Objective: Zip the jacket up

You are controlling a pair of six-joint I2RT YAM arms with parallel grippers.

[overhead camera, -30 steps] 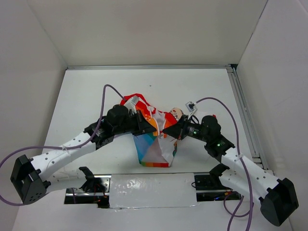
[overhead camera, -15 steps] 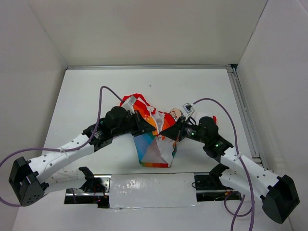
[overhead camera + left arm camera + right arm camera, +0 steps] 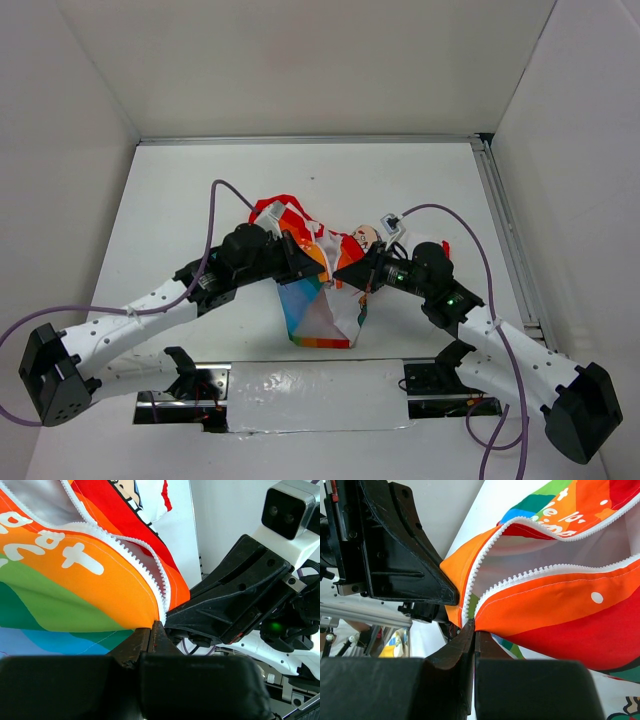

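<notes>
The jacket point(image 3: 322, 300) is at the middle of the table point(image 3: 400, 180), lifted between the 2 grippers. The left gripper point(image 3: 151, 632) is pinched on 1 zipper edge, the right gripper point(image 3: 473, 632) on the other; the zipper is open.

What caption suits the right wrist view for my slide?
Right pincer shut on the jacket beside its open zipper, left pincer opposite.

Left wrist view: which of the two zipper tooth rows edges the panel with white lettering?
The lower tooth row, which runs along the orange lettered panel. The upper tooth row instead borders the red strip.
</notes>
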